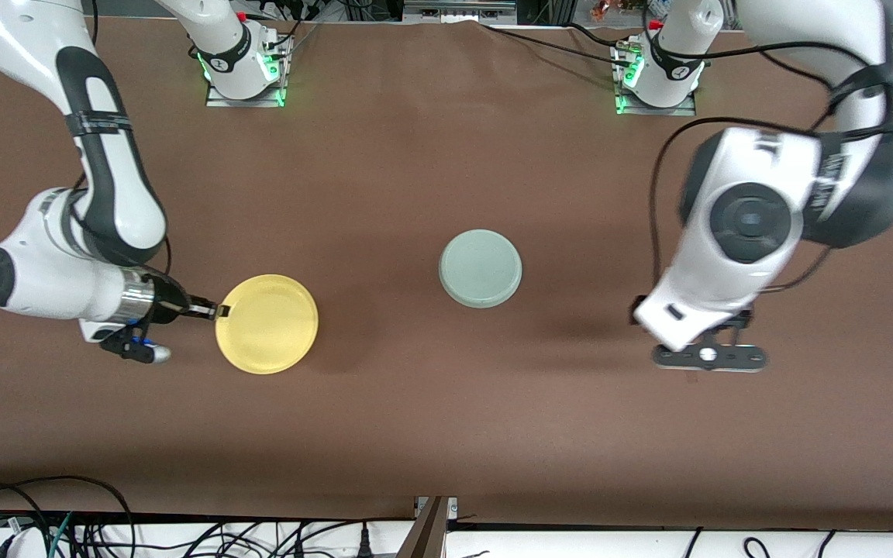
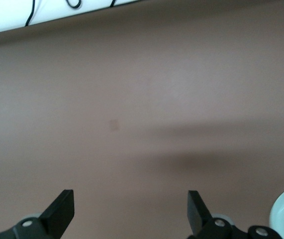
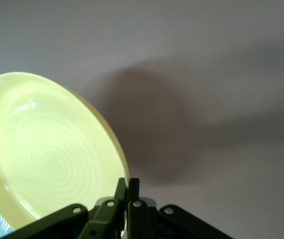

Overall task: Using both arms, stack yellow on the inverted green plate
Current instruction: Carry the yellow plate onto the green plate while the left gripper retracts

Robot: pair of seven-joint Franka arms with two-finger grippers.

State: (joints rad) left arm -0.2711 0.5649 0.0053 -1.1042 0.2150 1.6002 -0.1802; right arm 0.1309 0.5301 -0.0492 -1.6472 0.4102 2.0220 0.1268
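Glossy, seemingly plastic yellow plate (image 3: 47, 154); glossy green plate (image 1: 480, 268); matt brown table (image 1: 446, 155).

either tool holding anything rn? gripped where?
Right tool is shut on the yellow plate, pinching its rim at the edge toward the right arm's end. Left tool is open over bare table, holding nothing.

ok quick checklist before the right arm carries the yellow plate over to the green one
1. Right end effector shut on the yellow plate at its rim: ok; the right wrist view shows the fingers pinching the edge.
2. Yellow plate off the table: ok; it casts a separate shadow below it.
3. Green plate inverted, flat base up: ok.
4. Green plate bare on top: ok.
5. Left end effector out of the way: ok; it is open over bare table toward the left arm's end.
6. Grip firm enough for the carry: cannot tell.
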